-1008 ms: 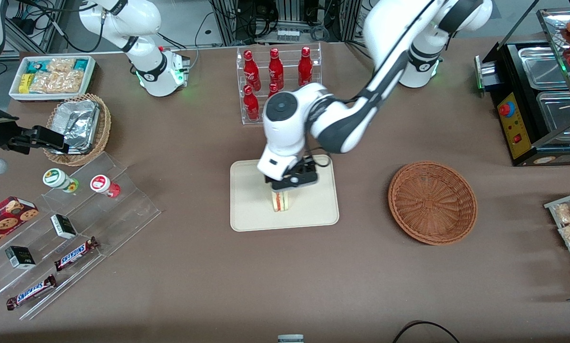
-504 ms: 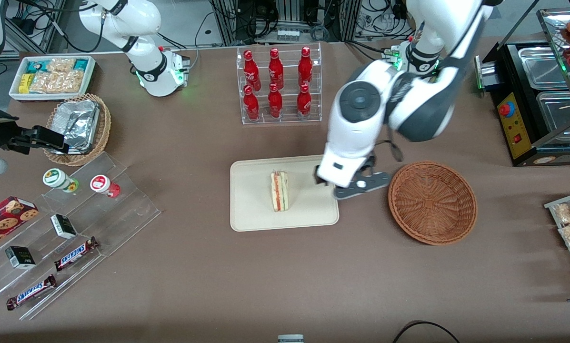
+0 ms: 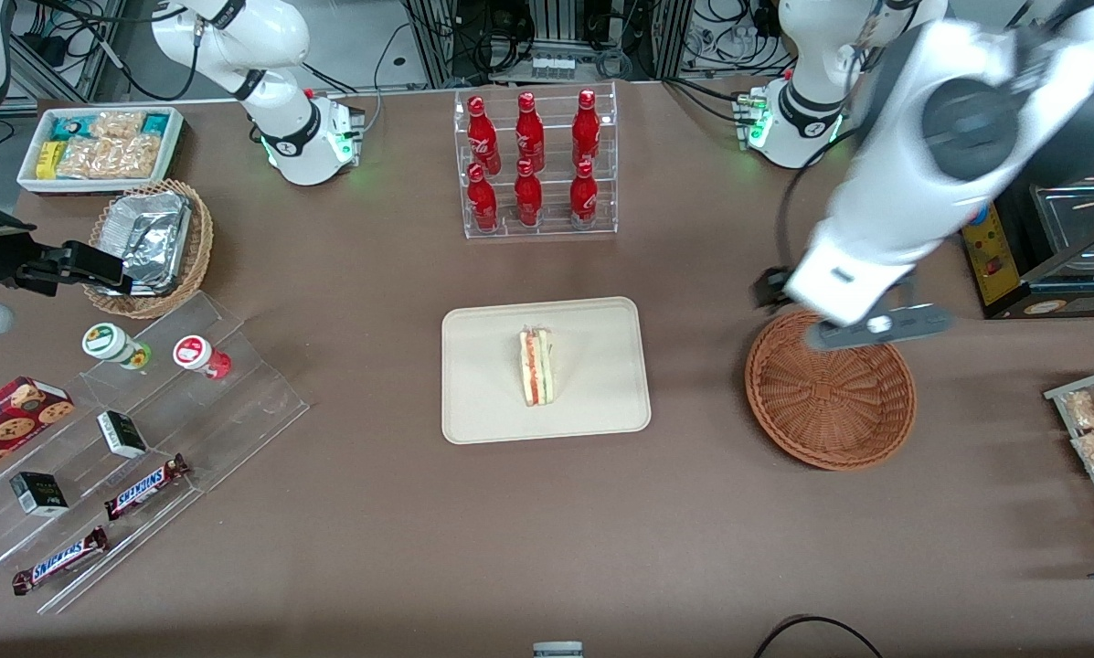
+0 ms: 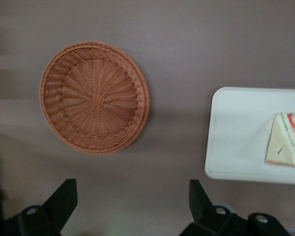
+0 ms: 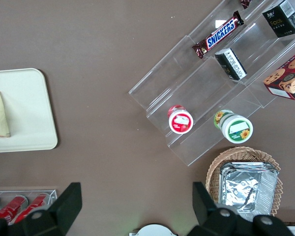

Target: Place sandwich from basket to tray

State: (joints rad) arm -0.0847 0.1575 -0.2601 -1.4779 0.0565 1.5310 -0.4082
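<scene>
One sandwich on tray — gripper spread above one basket.

Robotics lab staged as a snack shop: white robot arm bases bolted to a brown surface, clear acrylic rack of red bottles, cable-strewn aluminium framing.

My left arm reaches down from its base at the working arm's end of the worktop, the white forearm sloping toward the front camera and the wrist bent so the hand faces downward. I see the hand hanging high, clear of the surface. In the left wrist view its two dark fingers stand wide apart with nothing between them. The arm looks blurred in the front view. Green lights glow on its base.
</scene>
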